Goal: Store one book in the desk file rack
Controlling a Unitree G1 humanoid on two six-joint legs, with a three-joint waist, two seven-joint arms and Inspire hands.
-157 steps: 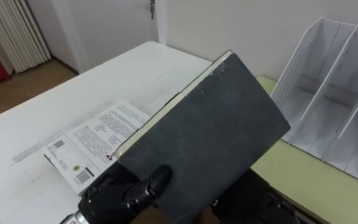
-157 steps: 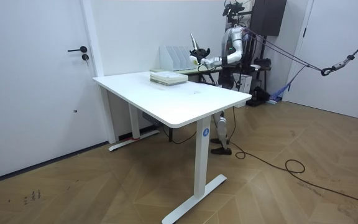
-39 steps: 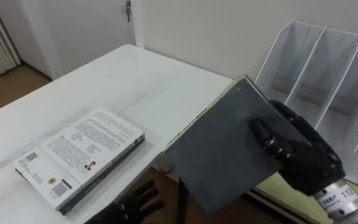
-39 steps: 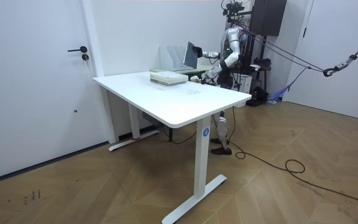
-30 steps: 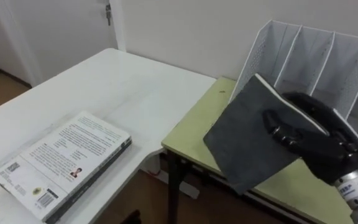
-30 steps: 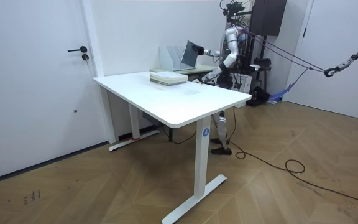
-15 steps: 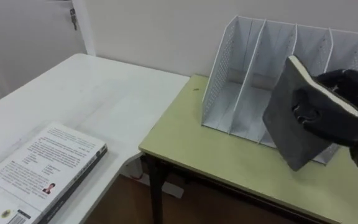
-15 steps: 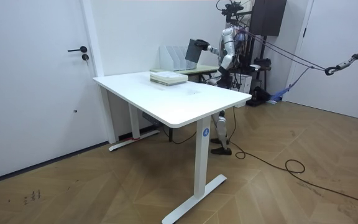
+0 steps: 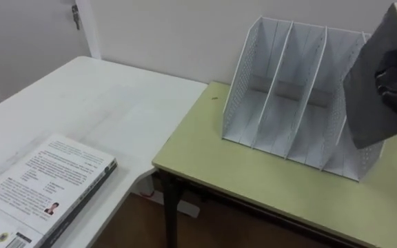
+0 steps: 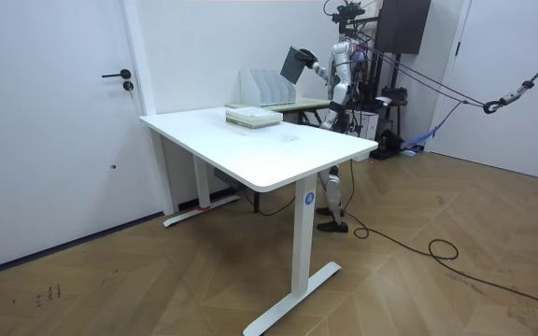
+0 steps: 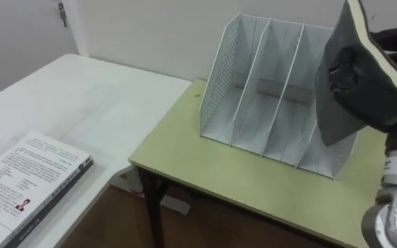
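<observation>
My right hand (image 11: 376,77) is shut on a dark grey book (image 11: 336,96), fingers curled over its cover and its pale page edge. The book stands nearly upright, tilted a little, in the air in front of and above the right-hand slots of the white mesh file rack (image 11: 267,83). It hides part of those slots, and its lower corner hangs above the rack's floor. In the left eye view the same book (image 9: 374,89) is at the right edge, before the rack (image 9: 291,89). The room view has the robot behind the white table, holding the book (image 10: 294,63) high over the rack (image 10: 265,86).
The rack stands on a small yellow-green desk (image 9: 253,179) that meets the white table (image 9: 102,103) at its left. A white-covered book (image 9: 43,182) lies flat on the table at the lower left. The wall is close behind the rack.
The right hand has lifted the dark book up and to the right, more upright, from the desk's front toward the rack's right slots. The camera has turned toward the rack.
</observation>
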